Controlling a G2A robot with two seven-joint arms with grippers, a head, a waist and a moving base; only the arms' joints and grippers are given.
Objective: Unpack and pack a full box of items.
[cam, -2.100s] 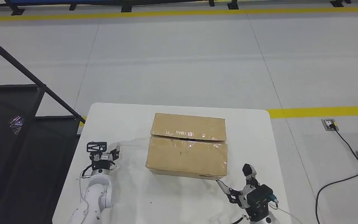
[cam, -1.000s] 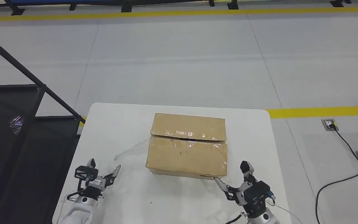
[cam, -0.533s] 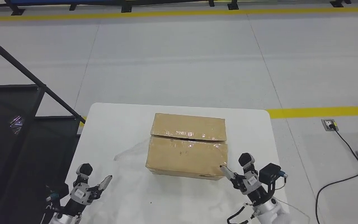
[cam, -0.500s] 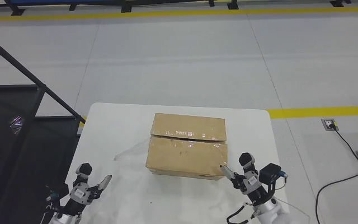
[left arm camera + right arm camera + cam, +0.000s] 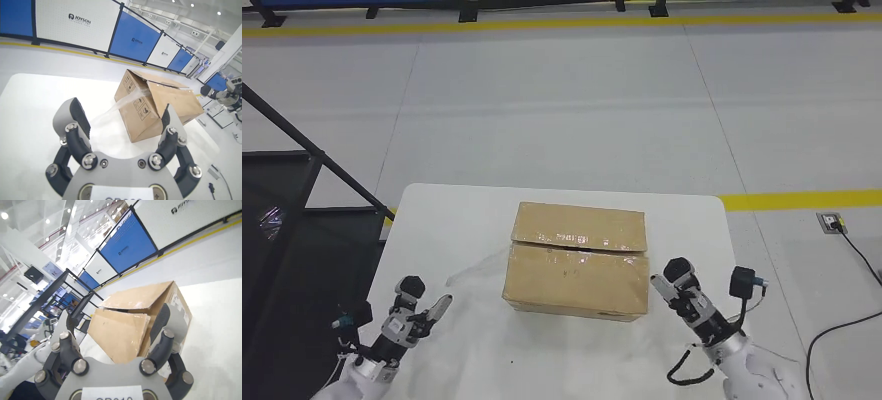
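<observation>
Got the left tool [image 5: 425, 300] gaping wide and empty, low over the counter [image 5: 472, 215], at 8 o'clock from the cardboard box [image 5: 580, 228]. Same for the right tool [image 5: 672, 282]: spread open, holding nothing, just off the box's 4 o'clock corner. Found the box mid-counter, flaps down, loose clear tape [image 5: 470, 265] trailing toward 8. Guessing stiff walls and heavy if full, so wouldn't lift it. Would hook the top flap [image 5: 577, 275] edge along the seam instead.

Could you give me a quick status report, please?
Left gripper, right gripper open, empty, flanking cardboard box. Box closed, tape strip trailing loose. Nothing blocking.
</observation>
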